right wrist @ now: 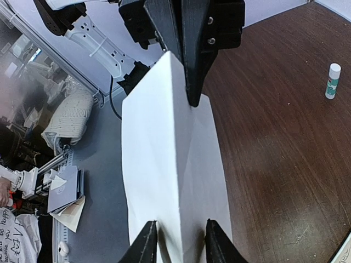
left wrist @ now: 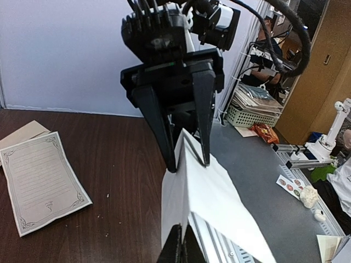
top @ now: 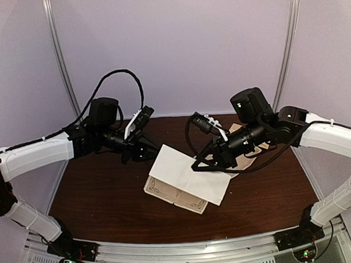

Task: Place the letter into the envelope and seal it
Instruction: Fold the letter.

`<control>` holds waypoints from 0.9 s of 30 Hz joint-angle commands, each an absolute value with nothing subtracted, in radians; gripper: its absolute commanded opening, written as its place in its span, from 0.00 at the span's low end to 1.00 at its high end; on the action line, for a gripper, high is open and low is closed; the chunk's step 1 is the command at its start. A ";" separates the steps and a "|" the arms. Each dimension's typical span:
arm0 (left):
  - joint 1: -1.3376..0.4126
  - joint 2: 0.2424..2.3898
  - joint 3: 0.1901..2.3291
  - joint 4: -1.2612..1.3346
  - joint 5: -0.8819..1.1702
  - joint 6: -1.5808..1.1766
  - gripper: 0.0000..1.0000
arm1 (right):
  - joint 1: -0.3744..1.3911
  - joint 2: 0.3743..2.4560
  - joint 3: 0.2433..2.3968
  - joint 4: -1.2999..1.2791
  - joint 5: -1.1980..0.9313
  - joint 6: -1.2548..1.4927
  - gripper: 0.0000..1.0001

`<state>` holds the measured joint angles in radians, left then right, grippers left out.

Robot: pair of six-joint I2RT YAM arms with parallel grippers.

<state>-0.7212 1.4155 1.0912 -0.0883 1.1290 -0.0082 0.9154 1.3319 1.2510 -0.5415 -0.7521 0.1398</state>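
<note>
The letter (top: 186, 172) hangs above the table, folded into a ridge with its plain white back outward. My left gripper (top: 150, 150) is shut on the far-left end of the fold, its closed tips (left wrist: 185, 233) pinching the paper (left wrist: 214, 203). My right gripper (top: 198, 165) is at the other end. Its fingers (right wrist: 145, 244) straddle the ridge (right wrist: 159, 159) with a gap on each side, so it is open. The tan envelope (left wrist: 22, 134) lies flat by the back wall, partly under a bordered cream sheet (left wrist: 41, 183), and shows behind the right arm (top: 237, 128).
The letter's own cream face with a dark border (top: 173, 195) hangs over the brown table under the white back. A glue stick (right wrist: 332, 80) stands on the table. The aluminium rail (top: 181, 249) marks the near edge.
</note>
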 commanded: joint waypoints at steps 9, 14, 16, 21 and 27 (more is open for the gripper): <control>-0.726 1.431 1.118 -0.093 1.143 0.020 0.00 | 0.935 1.369 1.273 -0.489 -0.773 0.144 0.00; -0.724 1.394 1.124 -0.102 1.045 0.024 0.22 | 0.936 1.361 1.274 -0.493 -0.728 0.152 0.00; -0.717 1.362 1.122 -0.103 0.993 0.029 0.41 | 0.935 1.355 1.273 -0.500 -0.713 0.151 0.00; -0.653 1.273 1.110 -0.078 0.970 0.025 0.66 | 0.934 1.353 1.276 -0.512 -0.673 0.148 0.00; -0.627 1.206 1.027 0.110 1.013 -0.099 0.86 | 0.938 1.362 1.271 -0.489 -0.663 0.163 0.00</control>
